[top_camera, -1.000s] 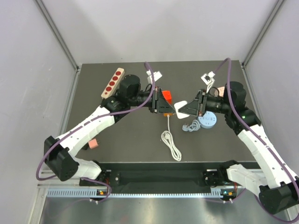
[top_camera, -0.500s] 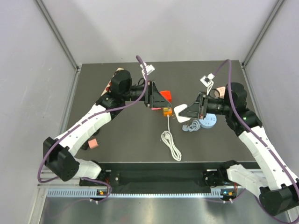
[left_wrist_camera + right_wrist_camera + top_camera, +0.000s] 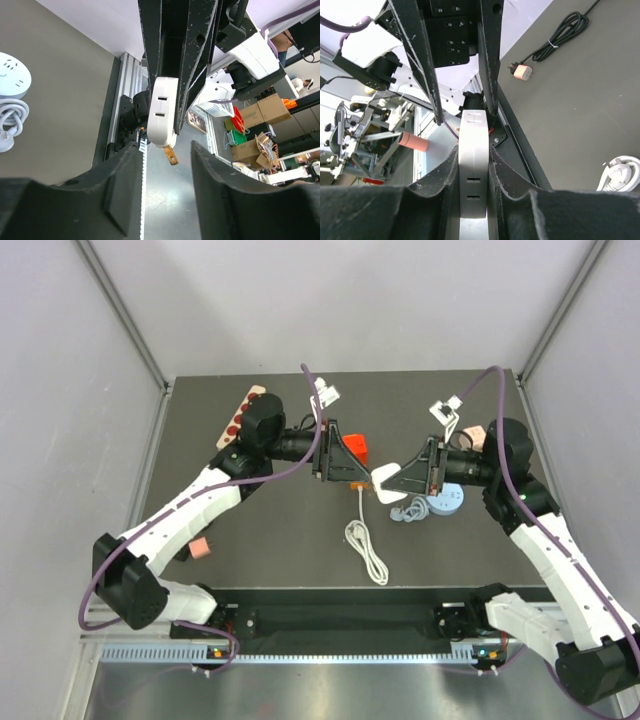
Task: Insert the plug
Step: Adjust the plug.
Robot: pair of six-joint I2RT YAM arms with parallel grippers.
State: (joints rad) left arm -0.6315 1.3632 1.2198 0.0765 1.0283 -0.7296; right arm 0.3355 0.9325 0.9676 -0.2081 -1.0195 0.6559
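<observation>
gripping a white socket block by its two broad sides, the right gripper is clamped tight on it and carries it above the middle of the dark table. pairs of slots show on the block's face in both wrist views. the left gripper meets it tip to tip from the other side. its fingers stand apart with nothing pinched between them. in the left wrist view the block's free end shows in that gap, with a small brass-coloured tab just below it.

a bright red cube sits just past the left gripper's black fingers on their far side and is partly hidden by them. whether it touches them or rests on the table i cannot tell.

a small orange piece lies just beside the block's tip, and a white cable runs from beside it toward the near edge. a round pale hub with a coiled grey cord lies under the right wrist. a wooden strip with red sockets lies at the far left, well apart from the grippers.
</observation>
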